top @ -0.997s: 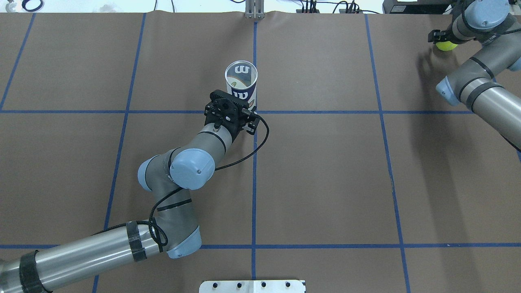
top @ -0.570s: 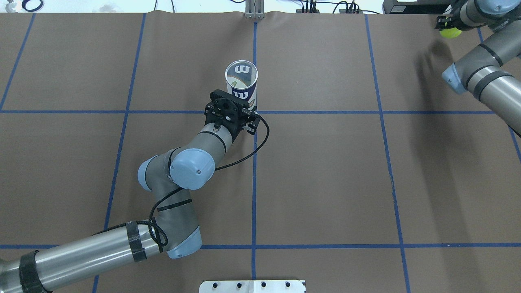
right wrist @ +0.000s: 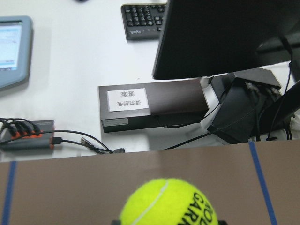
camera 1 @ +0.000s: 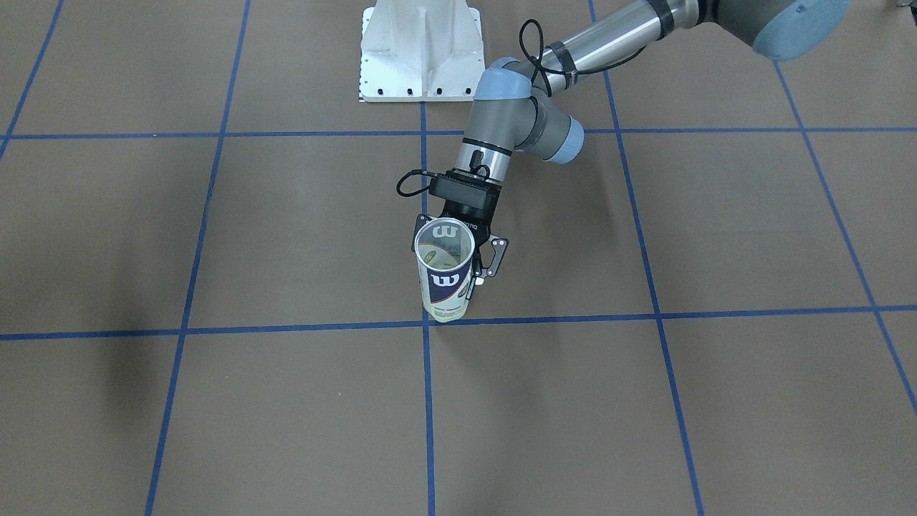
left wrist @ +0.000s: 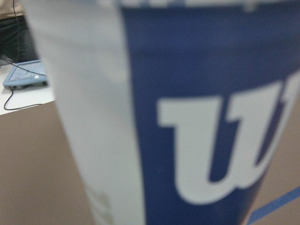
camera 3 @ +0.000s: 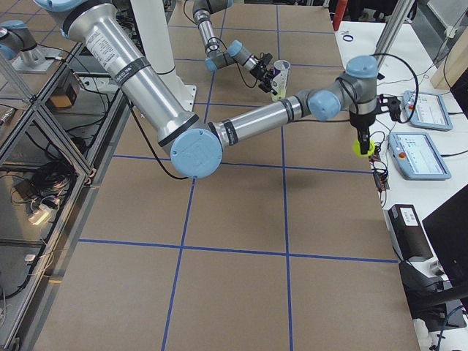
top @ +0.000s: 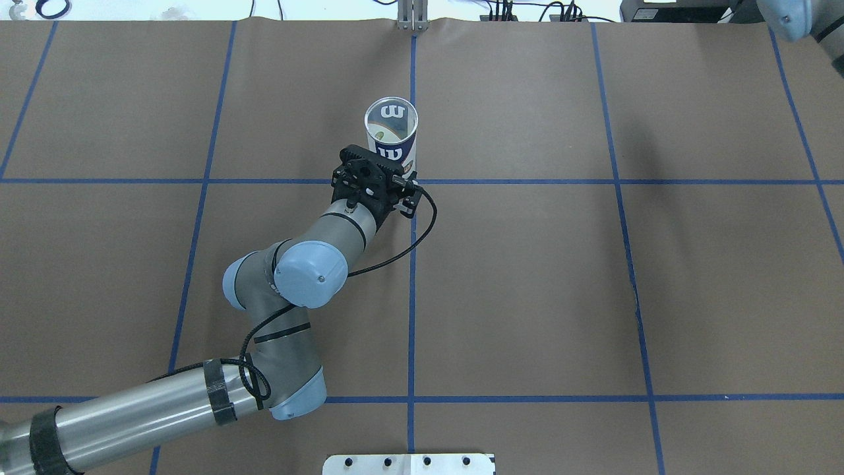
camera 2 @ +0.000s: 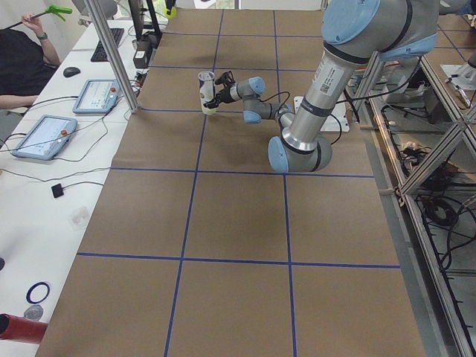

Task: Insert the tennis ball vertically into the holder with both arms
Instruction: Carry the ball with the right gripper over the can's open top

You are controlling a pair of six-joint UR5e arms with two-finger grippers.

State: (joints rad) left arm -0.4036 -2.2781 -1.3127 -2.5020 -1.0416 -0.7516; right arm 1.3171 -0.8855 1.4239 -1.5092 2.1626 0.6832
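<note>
The holder, a clear Wilson can with a white-and-navy label, stands upright and open-topped near the table's middle. It fills the left wrist view. My left gripper is shut on its lower side from the robot's side. The tennis ball, neon yellow with black lettering, sits between the fingertips of my right gripper, which is shut on it. In the exterior right view that gripper holds the ball in the air over the table's far edge, far from the holder. The right gripper is outside the overhead view.
The white pedestal stands at the robot's side of the table. Two tablets lie on the white desk past the far edge. A monitor, a keyboard and cables lie on the desk beyond the ball. An operator sits at the desk.
My right arm has carried the tennis ball towards the table's far right corner and out of the overhead view. The left arm and the holder have not moved.
</note>
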